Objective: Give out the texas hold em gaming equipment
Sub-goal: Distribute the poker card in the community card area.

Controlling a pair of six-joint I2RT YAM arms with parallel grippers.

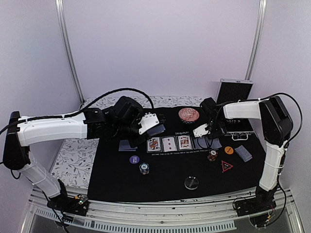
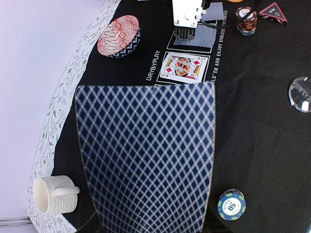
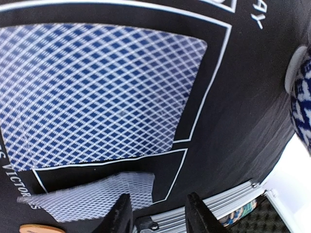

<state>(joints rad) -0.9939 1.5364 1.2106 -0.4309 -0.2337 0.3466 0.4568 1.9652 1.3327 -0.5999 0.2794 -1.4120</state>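
My left gripper [image 1: 153, 123] hovers over the black mat's left half, shut on a blue-diamond-backed playing card [image 2: 146, 155]; the card hides its fingers in the left wrist view. Three face-up cards [image 1: 168, 142] lie in the mat's printed boxes. My right gripper [image 3: 158, 218] stands open just above the mat, with nothing between its fingers [image 3: 122, 216]. A face-down card [image 3: 97, 92] fills the box before it, and a second one [image 3: 92, 196] lies by the left finger. Chip stacks [image 1: 144, 168] [image 1: 212, 156], a purple disc [image 1: 134, 159], an orange disc [image 1: 229, 150], a clear disc [image 1: 191, 183] and the triangle [image 1: 226, 166] lie nearer.
A red patterned bowl [image 1: 188, 114] sits at the mat's far edge, close behind the right gripper. An open metal case [image 1: 234, 90] stands at the back right. A cream mug [image 2: 53, 194] rests on the mat's back left corner. One more face-down card [image 1: 129, 144] lies under the left arm.
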